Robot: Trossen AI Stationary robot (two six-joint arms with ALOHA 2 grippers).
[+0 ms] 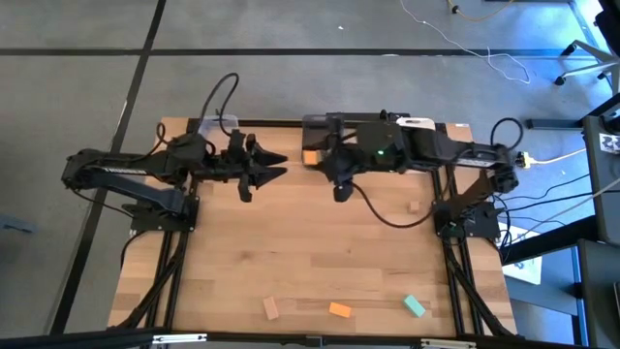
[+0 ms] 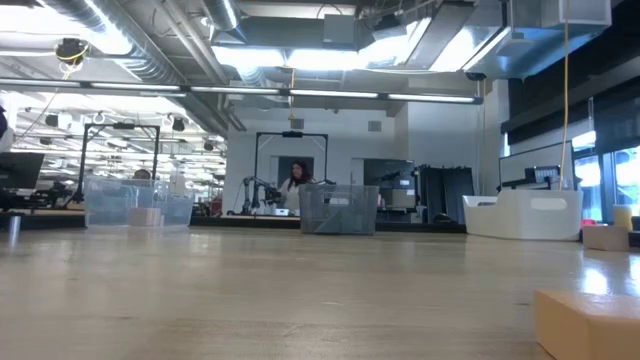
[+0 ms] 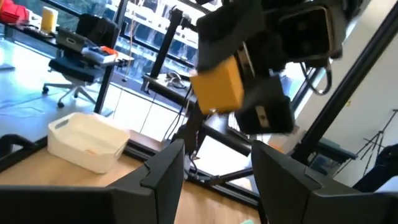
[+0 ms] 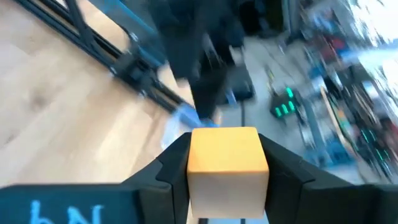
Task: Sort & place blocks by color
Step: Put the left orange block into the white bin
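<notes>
Blocks are split up in the overhead view: one orange block (image 1: pixel 311 157) is pinched in the right gripper (image 1: pixel 317 158) high over the far middle of the wooden bench (image 1: pixel 320 252), while a tan block (image 1: pixel 271 308), another orange one (image 1: pixel 340 310) and a teal one (image 1: pixel 415 306) lie well apart along the near edge. A further tan block (image 1: pixel 415 206) sits near the right arm's base. The left gripper (image 1: pixel 276 165) points toward the right one, its fingers parted and empty. If the two arms close in further, they could knock together.

At bench height, three bins stand along the far edge: a clear bin (image 2: pixel 137 203), a grey mesh-looking bin (image 2: pixel 339 209) and a white bin (image 2: pixel 523 215). A person (image 2: pixel 296 186) stands far behind. One orange block corner (image 2: pixel 586 322) fills the near right.

From the left wrist, its dark angular fingers (image 3: pixel 163 171) stand apart; beyond them the right arm carries the orange block (image 3: pixel 217 85), a smooth matte cuboid with crisp edges. The white bin (image 3: pixel 87 142) is glossy plastic with rounded corners.

From the right wrist, fingers (image 4: pixel 166 173) clamp the orange block (image 4: pixel 227 158) by two flat faces. Smooth faces could slip if the grip eases, and a drop from this height could bounce wide of any bin.
</notes>
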